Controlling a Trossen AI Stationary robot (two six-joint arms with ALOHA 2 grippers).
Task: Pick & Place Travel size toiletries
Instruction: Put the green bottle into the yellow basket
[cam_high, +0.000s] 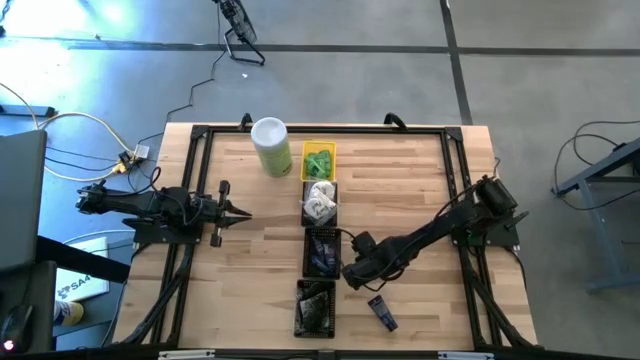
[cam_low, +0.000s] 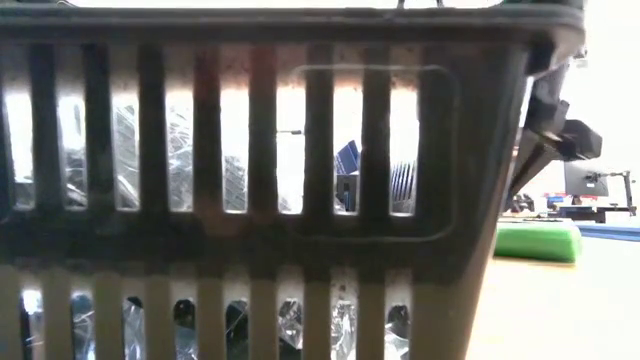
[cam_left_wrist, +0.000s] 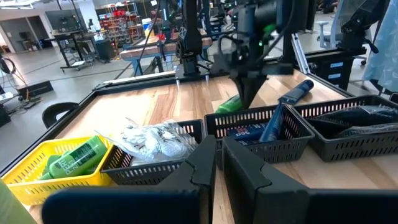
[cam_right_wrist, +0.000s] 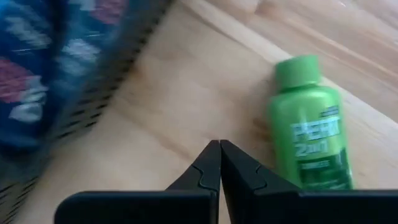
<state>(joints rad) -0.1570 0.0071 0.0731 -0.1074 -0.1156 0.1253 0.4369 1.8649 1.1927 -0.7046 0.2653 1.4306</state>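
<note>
A green bottle (cam_right_wrist: 308, 124) lies on its side on the wooden table, just right of the black tray of dark blue packets (cam_high: 322, 250). My right gripper (cam_right_wrist: 219, 163) hovers over the bare wood between that tray and the bottle, pointing down, shut and holding nothing. In the high view the gripper (cam_high: 352, 272) hides the bottle. A blue tube (cam_high: 381, 312) lies loose on the table nearer the front edge. My left gripper (cam_high: 238, 212) waits at the table's left, level and shut.
A row of trays runs down the table's middle: a yellow one with green bottles (cam_high: 318, 160), a black one with white wrapped pieces (cam_high: 320, 203), the packet tray, and another black tray (cam_high: 315, 305). A pale-green canister (cam_high: 271, 146) stands at the back.
</note>
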